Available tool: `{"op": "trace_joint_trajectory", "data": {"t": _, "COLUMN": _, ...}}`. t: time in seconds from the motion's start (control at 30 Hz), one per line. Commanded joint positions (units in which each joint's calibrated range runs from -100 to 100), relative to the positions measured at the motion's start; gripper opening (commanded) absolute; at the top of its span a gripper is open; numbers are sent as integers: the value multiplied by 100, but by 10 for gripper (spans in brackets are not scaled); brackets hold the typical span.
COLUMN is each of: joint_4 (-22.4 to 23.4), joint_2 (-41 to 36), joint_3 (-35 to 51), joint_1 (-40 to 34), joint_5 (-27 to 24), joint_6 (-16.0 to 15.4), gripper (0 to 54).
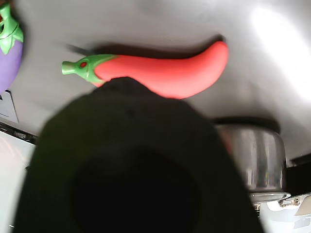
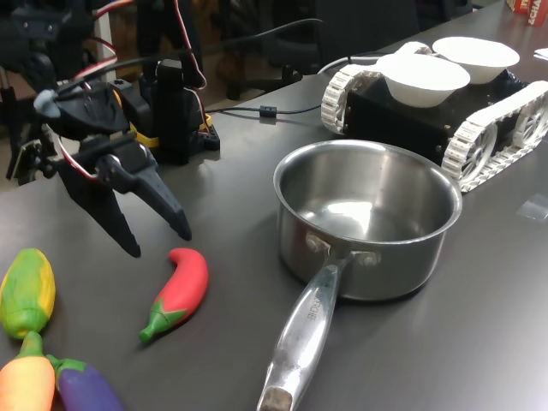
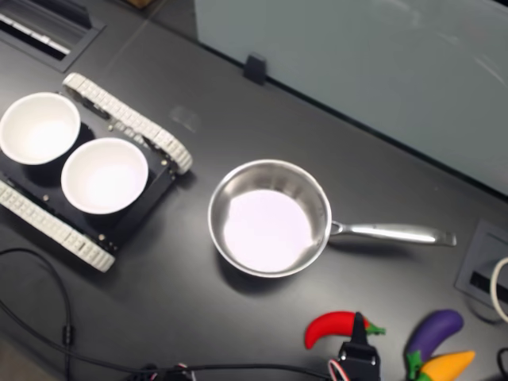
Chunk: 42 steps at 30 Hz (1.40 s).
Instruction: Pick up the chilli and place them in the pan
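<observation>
While the gripper (image 2: 158, 242) hangs spread above the table, nothing sits between its jaws. Just beside it lies the chilli (image 2: 177, 291), apart from the empty pan (image 2: 366, 219).

My chilli (image 2: 177, 294) lay flat on the dark table, glossy red and gently curved, its green stem cap pointing toward the first exterior view's lower left and its tip toward the gripper. It sat apart from the pan (image 2: 368, 218), off to the first exterior view's left of the handle. The pan stood upright, deep, round and shiny steel, with nothing inside, its long riveted handle reaching toward the first exterior view's bottom edge.
</observation>
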<state>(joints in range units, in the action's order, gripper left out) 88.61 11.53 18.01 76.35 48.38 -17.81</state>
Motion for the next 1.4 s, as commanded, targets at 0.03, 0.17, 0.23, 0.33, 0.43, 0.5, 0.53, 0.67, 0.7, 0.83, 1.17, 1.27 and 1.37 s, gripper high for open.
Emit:
{"op": "trace_joint_trajectory", "data": {"t": 0.03, "joint_4": 47, "joint_2": -19, "joint_3": 566, "joint_1": -330, "joint_5": 5, "joint_6": 235, "gripper": 312}}
{"op": "trace_joint_trajectory", "data": {"t": 0.17, "joint_4": 98, "joint_2": 49, "joint_3": 539, "joint_1": -456, "joint_5": 10, "joint_6": 344, "gripper": 312}}
{"op": "trace_joint_trajectory", "data": {"t": 0.23, "joint_4": 158, "joint_2": 99, "joint_3": 557, "joint_1": -536, "joint_5": 15, "joint_6": 437, "gripper": 311}}
{"op": "trace_joint_trajectory", "data": {"t": 0.33, "joint_4": 184, "joint_2": 192, "joint_3": 584, "joint_1": -697, "joint_5": -68, "joint_6": 622, "gripper": 317}}
{"op": "trace_joint_trajectory", "data": {"t": 0.43, "joint_4": 184, "joint_2": 310, "joint_3": 584, "joint_1": -846, "joint_5": -93, "joint_6": 781, "gripper": 316}}
{"op": "trace_joint_trajectory", "data": {"t": 0.5, "joint_4": 184, "joint_2": 386, "joint_3": 584, "joint_1": -938, "joint_5": -98, "joint_6": 891, "gripper": 316}}
{"op": "trace_joint_trajectory", "data": {"t": 0.53, "joint_4": 167, "joint_2": 420, "joint_3": 584, "joint_1": -960, "joint_5": -112, "joint_6": 908, "gripper": 316}}
{"op": "trace_joint_trajectory", "data": {"t": 0.67, "joint_4": 81, "joint_2": 471, "joint_3": 512, "joint_1": -1098, "joint_5": -122, "joint_6": 1059, "gripper": 316}}
{"op": "trace_joint_trajectory", "data": {"t": 0.7, "joint_4": -55, "joint_2": 471, "joint_3": 384, "joint_1": -1132, "joint_5": -132, "joint_6": 1109, "gripper": 318}}
{"op": "trace_joint_trajectory", "data": {"t": 0.83, "joint_4": -533, "joint_2": 513, "joint_3": -97, "joint_1": -1282, "joint_5": -137, "joint_6": 1412, "gripper": 298}}
{"op": "trace_joint_trajectory", "data": {"t": 1.17, "joint_4": -430, "joint_2": 808, "joint_3": 57, "joint_1": -1408, "joint_5": -147, "joint_6": 1798, "gripper": 252}}
{"op": "trace_joint_trajectory", "data": {"t": 1.27, "joint_4": -422, "joint_2": 875, "joint_3": 103, "joint_1": -1511, "joint_5": -166, "joint_6": 1950, "gripper": 228}}
{"op": "trace_joint_trajectory", "data": {"t": 1.37, "joint_4": -396, "joint_2": 926, "joint_3": 148, "joint_1": -1580, "joint_5": -171, "joint_6": 2050, "gripper": 188}}
